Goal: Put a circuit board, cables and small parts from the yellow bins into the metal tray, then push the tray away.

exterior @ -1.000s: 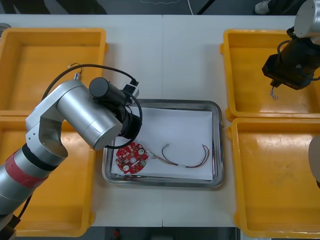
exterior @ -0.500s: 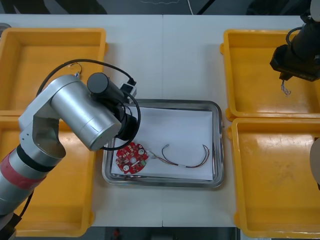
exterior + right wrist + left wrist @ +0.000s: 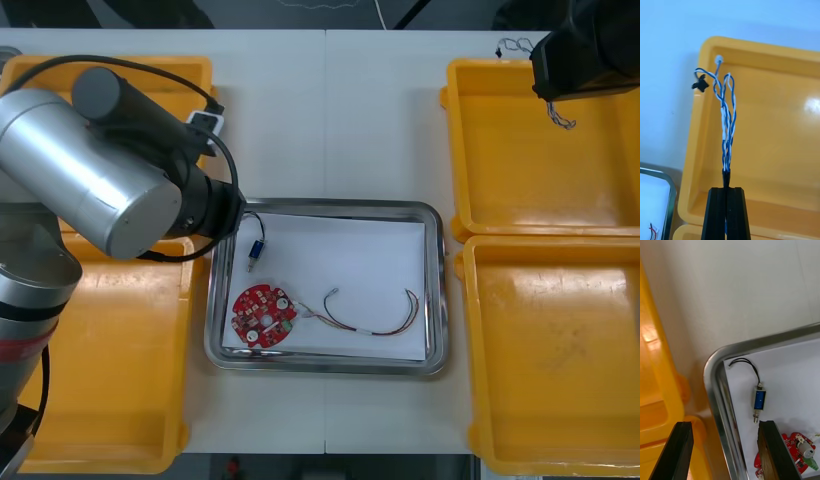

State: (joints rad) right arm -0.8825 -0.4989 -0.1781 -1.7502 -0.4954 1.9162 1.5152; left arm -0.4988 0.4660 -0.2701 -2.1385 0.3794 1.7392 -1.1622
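Over the far right bin (image 3: 520, 180), the right end effector (image 3: 726, 189) is clenching the blue & white twisted cable (image 3: 727, 123) partway along. Its fingers are pressing together w/ only the wire between them. The rest of the cable is hanging free in a couple of loose loops, w/ a small black plug (image 3: 700, 85) at one end.

Handling, as a judgement: it is looking very light, limp and springy, so it is prob. going to swing and trail on the way to the tray (image 3: 432, 290). The loops and plug could be catching on the bin wall or tray rim. The pinch partway along is looking thin, so slipping is poss. A grip nearer the middle of the bundle would be carrying it more tidily.

The left end effector (image 3: 724, 423) is hovering released at the tray's left far corner, fingers spread, nothing between them. The tray is sitting mid tabletop (image 3: 370, 120) and is already holding a red board (image 3: 264, 315), a red & yellow cable (image 3: 370, 318) and a small metal part (image 3: 759, 399) w/ a blue body.
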